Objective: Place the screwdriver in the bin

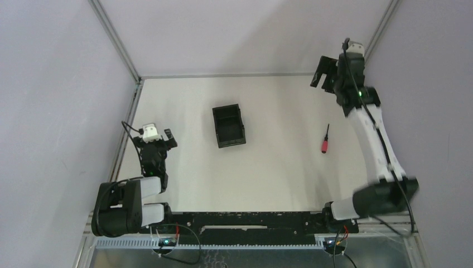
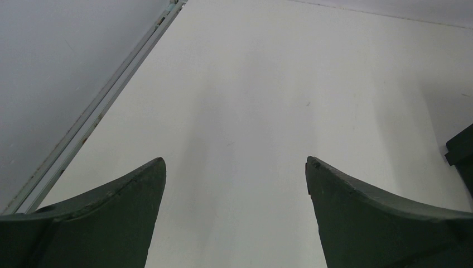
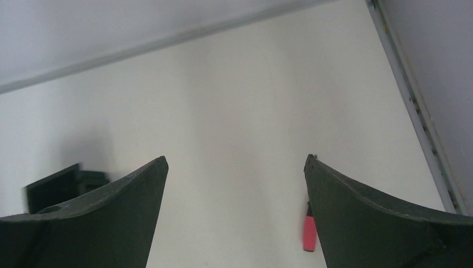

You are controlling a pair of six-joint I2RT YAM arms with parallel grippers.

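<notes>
The screwdriver, with a short red handle and a thin dark shaft, lies flat on the white table right of centre. The bin, a small black box with upright walls, stands left of it near the middle. My right gripper hangs open high at the back right, above and beyond the screwdriver. In the right wrist view the gripper holds nothing; the red handle shows beside the right finger and the bin at the far left. My left gripper stays open and empty at the left; its wrist view shows bare table.
Metal frame rails run along the table's left edge, back edge and right corner, with grey walls behind them. A corner of the bin pokes in at the right of the left wrist view.
</notes>
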